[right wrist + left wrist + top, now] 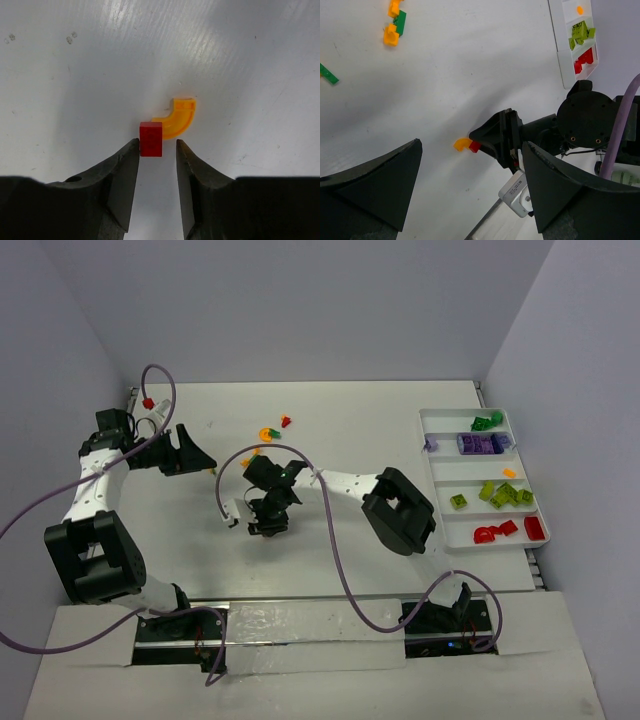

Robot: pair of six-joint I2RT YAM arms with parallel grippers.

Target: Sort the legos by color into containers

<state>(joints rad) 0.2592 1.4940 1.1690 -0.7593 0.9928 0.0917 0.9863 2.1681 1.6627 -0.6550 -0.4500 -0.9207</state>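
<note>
Glossy red plastic lego (150,139), smooth table (75,75), matt black right hand (156,146)

No legible text or labels anywhere

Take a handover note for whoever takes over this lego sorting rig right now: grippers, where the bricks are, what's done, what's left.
Left gripper: open, empty, over the left of the white table.
Right gripper: jaws astride the small red plastic brick on the table, with a gap on one side, so not clamped. The curved orange brick sits right beside it.
Done: the divided white tray holds green bricks, purple bricks, one orange piece, lime bricks and red bricks, in separate compartments.
Left: that red brick and the loose orange and green bricks mid-table.
</note>
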